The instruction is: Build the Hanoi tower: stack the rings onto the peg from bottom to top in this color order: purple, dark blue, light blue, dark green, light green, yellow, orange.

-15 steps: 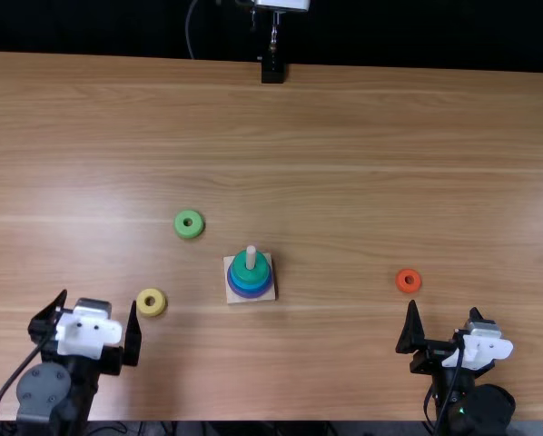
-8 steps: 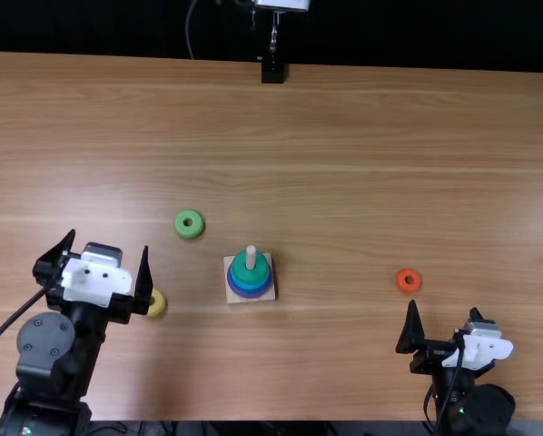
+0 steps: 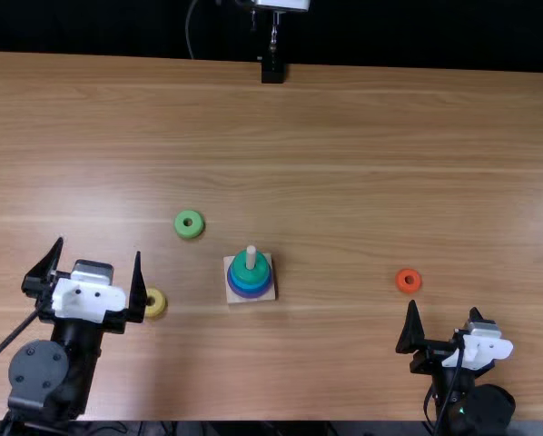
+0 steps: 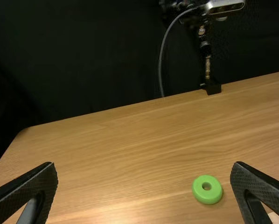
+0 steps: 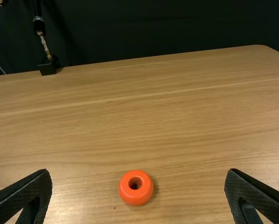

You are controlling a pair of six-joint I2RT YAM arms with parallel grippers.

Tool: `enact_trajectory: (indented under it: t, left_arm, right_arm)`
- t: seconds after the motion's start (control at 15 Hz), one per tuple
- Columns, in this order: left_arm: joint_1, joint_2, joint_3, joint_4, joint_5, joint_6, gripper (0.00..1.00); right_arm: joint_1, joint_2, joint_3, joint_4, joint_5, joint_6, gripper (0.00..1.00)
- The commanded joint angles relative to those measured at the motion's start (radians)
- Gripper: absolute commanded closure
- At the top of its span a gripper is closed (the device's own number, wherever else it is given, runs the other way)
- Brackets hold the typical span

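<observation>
In the top view my left gripper (image 3: 97,252) stands open at the left, its right-hand finger beside the yellow ring (image 3: 154,303). My right gripper (image 3: 442,307) is open near the front right, just short of the orange ring (image 3: 409,281). Around the peg (image 3: 251,258) on its square base (image 3: 266,296) are purple, dark blue, light blue and dark green rings (image 3: 241,272). The light green ring (image 3: 189,224) lies behind and left of the base. In the left wrist view, my left gripper (image 4: 144,168) is open, with the light green ring (image 4: 207,189). In the right wrist view, the orange ring (image 5: 136,187) lies between my open right gripper's (image 5: 138,171) fingers.
A black stand (image 3: 272,71) holding a camera is at the table's far edge, with a cable beside it. Bare wood (image 3: 362,145) stretches across the far half of the table.
My left gripper moved forward over the table, then slightly back and to the left, staying open; it partly covered the yellow ring on the way. The right arm and the rings kept still.
</observation>
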Motion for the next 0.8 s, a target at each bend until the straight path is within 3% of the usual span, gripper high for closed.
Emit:
enact_trajectory:
  t: [0.0, 0.07, 0.2, 0.27, 0.4, 0.6, 0.73]
  left_arm:
    - [-0.038, -0.033, -0.049, -0.001, -0.051, 0.005, 0.00]
    - [-0.046, -0.034, -0.062, -0.001, -0.061, 0.005, 0.00]
    - [-0.043, 0.025, -0.052, 0.010, -0.055, 0.005, 0.00]
    - [-0.044, 0.108, -0.043, 0.016, -0.066, 0.005, 0.00]
    - [-0.041, 0.279, 0.089, 0.001, -0.061, 0.005, 0.00]
    - [-0.041, 0.561, 0.262, 0.007, -0.031, -0.002, 0.00]
    - [-0.041, 0.697, 0.365, 0.014, 0.002, -0.028, 0.00]
  right_arm:
    - [-0.007, -0.012, -0.072, -0.077, 0.012, 0.003, 0.00]
    - [-0.007, -0.012, -0.072, -0.077, 0.012, 0.003, 0.00]
    - [-0.007, -0.012, -0.072, -0.078, 0.012, 0.003, 0.00]
    - [-0.007, -0.012, -0.072, -0.077, 0.012, 0.003, 0.00]
    - [-0.007, -0.012, -0.072, -0.077, 0.012, 0.003, 0.00]
    - [-0.007, -0.012, -0.072, -0.077, 0.012, 0.003, 0.00]
    - [-0.007, -0.012, -0.072, -0.077, 0.012, 0.003, 0.00]
